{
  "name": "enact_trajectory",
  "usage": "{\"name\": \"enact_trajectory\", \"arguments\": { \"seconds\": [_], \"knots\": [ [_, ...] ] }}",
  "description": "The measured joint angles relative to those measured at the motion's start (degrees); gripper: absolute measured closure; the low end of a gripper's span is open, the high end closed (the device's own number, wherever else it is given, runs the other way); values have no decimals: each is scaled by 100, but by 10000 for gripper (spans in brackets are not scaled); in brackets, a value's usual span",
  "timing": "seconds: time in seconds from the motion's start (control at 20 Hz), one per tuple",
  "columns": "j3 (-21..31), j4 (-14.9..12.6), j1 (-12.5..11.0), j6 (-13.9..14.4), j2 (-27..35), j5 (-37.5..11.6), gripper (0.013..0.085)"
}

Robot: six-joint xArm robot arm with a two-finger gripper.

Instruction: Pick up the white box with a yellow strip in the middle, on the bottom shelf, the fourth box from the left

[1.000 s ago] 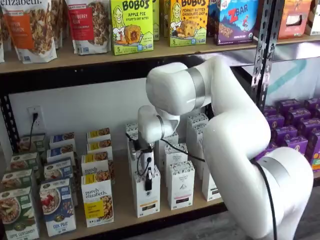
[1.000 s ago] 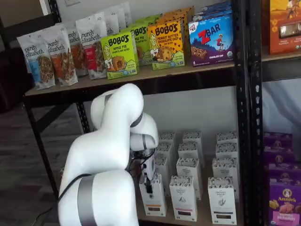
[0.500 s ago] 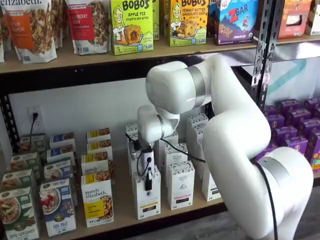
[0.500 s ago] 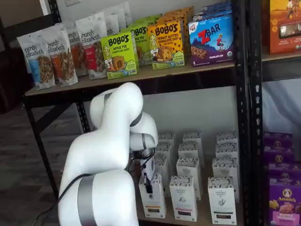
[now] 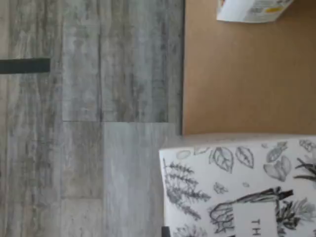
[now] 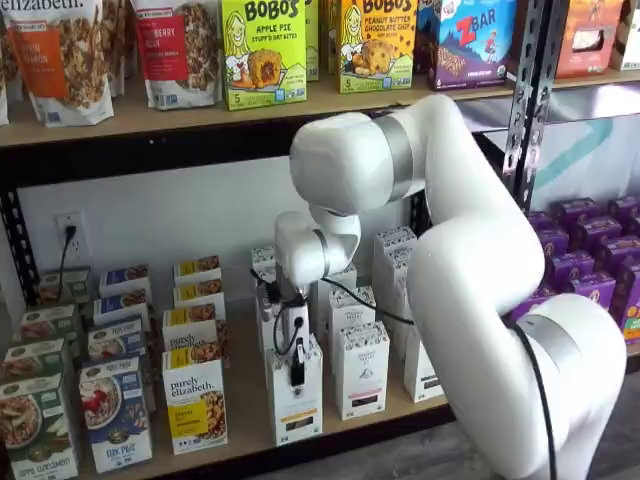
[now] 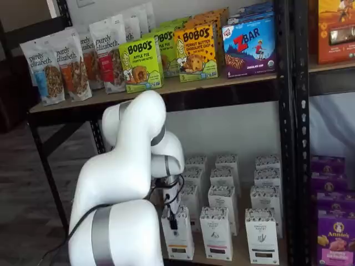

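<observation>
arm: bent over, wrist pointing down at bottom shelf (image 6: 240, 425); gripper (image 6: 297, 368): black fingers against front white box (image 6: 294, 395); grip: cannot tell

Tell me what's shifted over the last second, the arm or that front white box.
The white arm's elbow rose and swung slightly left. The black-fingered claw remains at the top of the front white box with botanical drawings; the box has slid slightly toward the shelf's front edge. Neighbouring boxes stayed put.
</observation>
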Motion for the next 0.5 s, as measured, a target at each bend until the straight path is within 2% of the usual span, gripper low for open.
{"name": "enact_trajectory", "arguments": {
  "seconds": [0.2,0.5],
  "knots": [
    [626,81,32,-51,-358,-320,490],
    [1426,41,79,17,-830,-734,490]
  ]
}}
